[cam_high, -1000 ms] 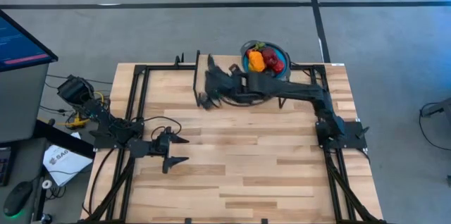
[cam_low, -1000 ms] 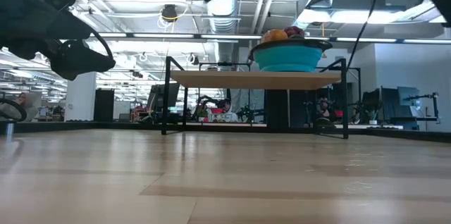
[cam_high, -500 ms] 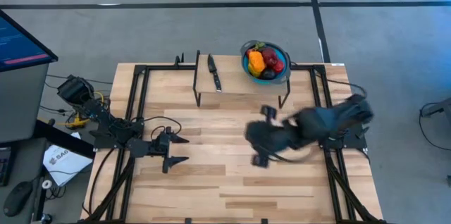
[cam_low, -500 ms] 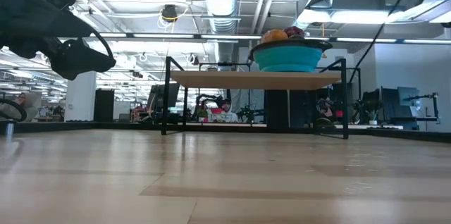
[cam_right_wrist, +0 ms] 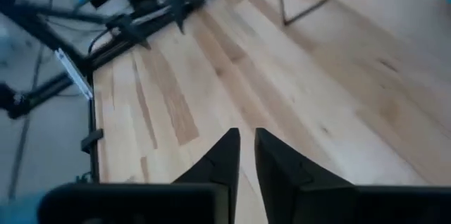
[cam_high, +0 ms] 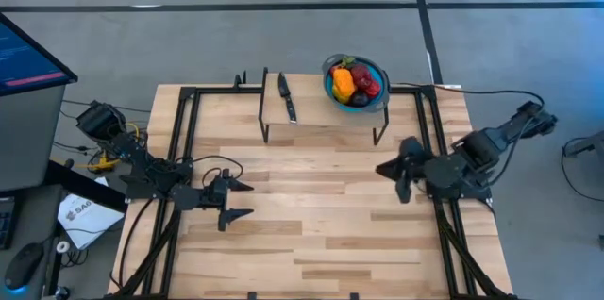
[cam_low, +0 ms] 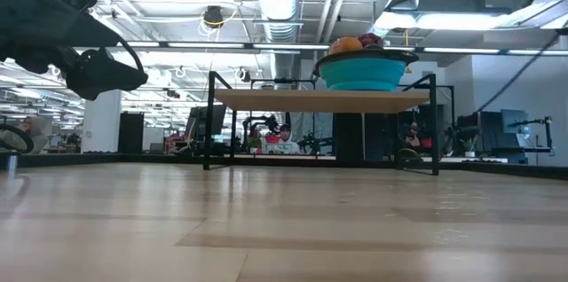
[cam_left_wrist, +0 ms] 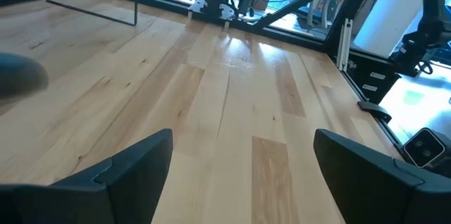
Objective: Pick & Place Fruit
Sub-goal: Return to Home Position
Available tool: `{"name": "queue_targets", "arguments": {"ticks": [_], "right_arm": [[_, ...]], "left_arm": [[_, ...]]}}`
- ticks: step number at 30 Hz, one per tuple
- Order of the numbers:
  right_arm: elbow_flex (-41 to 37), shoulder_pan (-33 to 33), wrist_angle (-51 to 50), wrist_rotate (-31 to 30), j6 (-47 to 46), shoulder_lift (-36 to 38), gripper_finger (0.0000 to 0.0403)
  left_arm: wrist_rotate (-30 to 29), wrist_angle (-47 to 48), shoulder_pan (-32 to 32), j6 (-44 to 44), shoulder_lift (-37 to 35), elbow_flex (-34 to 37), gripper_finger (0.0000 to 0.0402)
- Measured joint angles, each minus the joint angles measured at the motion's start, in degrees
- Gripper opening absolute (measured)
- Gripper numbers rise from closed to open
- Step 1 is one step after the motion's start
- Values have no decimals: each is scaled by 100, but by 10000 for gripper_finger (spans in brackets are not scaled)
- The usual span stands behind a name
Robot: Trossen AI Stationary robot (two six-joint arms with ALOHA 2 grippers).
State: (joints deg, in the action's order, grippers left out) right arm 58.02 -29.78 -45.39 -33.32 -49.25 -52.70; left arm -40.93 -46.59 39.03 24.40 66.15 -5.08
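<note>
Several toy fruit [cam_high: 354, 81], yellow, orange, red and dark purple, are heaped in the round blue bowl [cam_high: 377, 62], which stands on the raised wooden shelf [cam_high: 321, 113] at the far edge. In the low view the fruit [cam_low: 359, 43] peeks over the bowl's wall [cam_low: 366, 74]. My left gripper [cam_high: 247, 199] hovers open over the table's left half; its wrist view shows the gripper [cam_left_wrist: 243, 153] above bare wood. My right gripper [cam_high: 392, 173] is shut and empty, folded back by the right edge; it [cam_right_wrist: 246, 150] points across bare planks.
A slim black-handled knife [cam_high: 286, 97] lies on the shelf, left of the bowl. A black frame [cam_high: 189, 111] runs along the table's edges. The shelf [cam_low: 319, 99] stands on thin black legs. The wooden surface between the two arms is open.
My right arm has pulled back fast from the shelf beside the bowl, sweeping toward the near and right edges and folding up at the table's right side. The knife, covered by the arm a second ago, now shows lying on the shelf. The fruit has stayed in the bowl.
</note>
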Motion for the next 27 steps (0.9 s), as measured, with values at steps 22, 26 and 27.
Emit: {"name": "queue_targets", "arguments": {"ticks": [22, 26, 27], "right_arm": [[-4561, 2098, 5021, 3772, 4904, 3504, 49], [-4680, 2726, 4922, 4783, 4956, 4157, 49], [-4735, 2841, 4740, 4890, 4936, 4332, 49]], "left_arm": [[10, -340, -211, -7, -7, 0, 337], [-4, -425, -244, -11, -11, 0, 337], [-3, -456, -260, -11, -11, 0, 337]]}}
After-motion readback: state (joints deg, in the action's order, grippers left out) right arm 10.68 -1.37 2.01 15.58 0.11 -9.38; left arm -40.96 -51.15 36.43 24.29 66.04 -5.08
